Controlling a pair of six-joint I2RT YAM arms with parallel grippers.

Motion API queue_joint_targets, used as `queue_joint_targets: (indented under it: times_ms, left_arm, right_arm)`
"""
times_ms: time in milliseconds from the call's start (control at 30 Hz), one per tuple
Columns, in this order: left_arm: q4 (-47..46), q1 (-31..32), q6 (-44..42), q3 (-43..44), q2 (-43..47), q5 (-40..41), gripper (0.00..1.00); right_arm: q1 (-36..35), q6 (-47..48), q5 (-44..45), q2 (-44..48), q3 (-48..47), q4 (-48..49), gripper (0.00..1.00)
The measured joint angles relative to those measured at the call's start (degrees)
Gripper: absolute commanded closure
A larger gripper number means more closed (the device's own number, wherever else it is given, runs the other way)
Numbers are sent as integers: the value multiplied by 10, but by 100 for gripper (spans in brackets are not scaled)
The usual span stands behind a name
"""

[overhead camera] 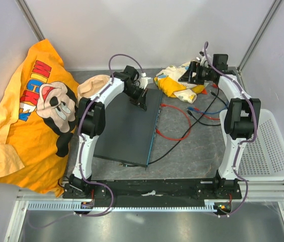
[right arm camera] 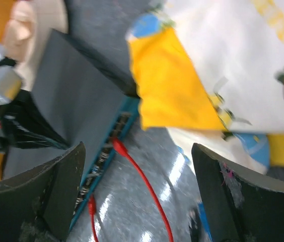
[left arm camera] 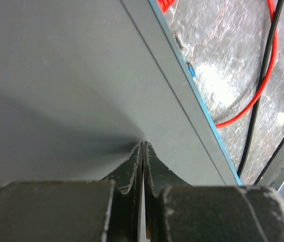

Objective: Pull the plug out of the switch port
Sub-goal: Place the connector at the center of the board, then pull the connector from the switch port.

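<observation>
Switch [overhead camera: 127,131] lies flat mid-worktop, running from near the near edge toward the far edge, with its teal port edge [overhead camera: 152,143] facing right. A red plug [right arm camera: 117,146] sits in that port edge toward its far end. A second red plug [right arm camera: 91,204] is at the same edge, nearer; how deep it sits I cannot tell. The red cable [right arm camera: 147,182] loops over the worktop [overhead camera: 182,161] to the right of the switch. A black cable [left arm camera: 261,96] runs beside it and reaches the switch's near right corner.

The left end effector [left arm camera: 142,146] is fully closed, gripping nothing, with its tips pressed on the switch's top near the far end. The right end effector [right arm camera: 138,146] stands wide open and empty, by a yellow-and-white cloth [overhead camera: 177,85] at the far edge.

An orange shirt [overhead camera: 31,116] covers the left edge, and a white basket [overhead camera: 268,146] sits at the right edge.
</observation>
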State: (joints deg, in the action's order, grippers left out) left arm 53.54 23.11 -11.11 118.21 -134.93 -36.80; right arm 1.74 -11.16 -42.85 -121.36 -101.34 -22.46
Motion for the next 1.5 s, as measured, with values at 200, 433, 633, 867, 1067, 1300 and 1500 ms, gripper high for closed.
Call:
queue_joint_targets:
  times_ms: [200, 433, 633, 867, 1067, 1300, 1500]
  left_arm:
    - [26, -5, -40, -48, 28, -12, 90]
    - [65, -11, -76, -170, 102, -2, 89]
    - [85, -11, -103, -189, 126, 39, 89]
    - [109, -12, -134, -167, 136, 86, 89]
    - [124, -12, -134, -75, 113, 96, 89]
    - [128, -12, -129, -24, 56, 97, 89]
    - [136, -19, -112, 6, 22, 90, 89]
  right_arm:
    - [-45, -12, -121, -20, -7, 35, 26]
    - [-85, -49, -212, -97, -11, 40, 90]
    - [-71, -78, -212, -139, -42, 45, 88]
    - [-64, -75, -207, -156, -52, 50, 64]
    - [-66, -32, -201, -184, -61, 14, 59]
    - [-66, 31, -210, -216, -82, -52, 50]
    - [-69, 50, -243, -228, -85, -78, 42]
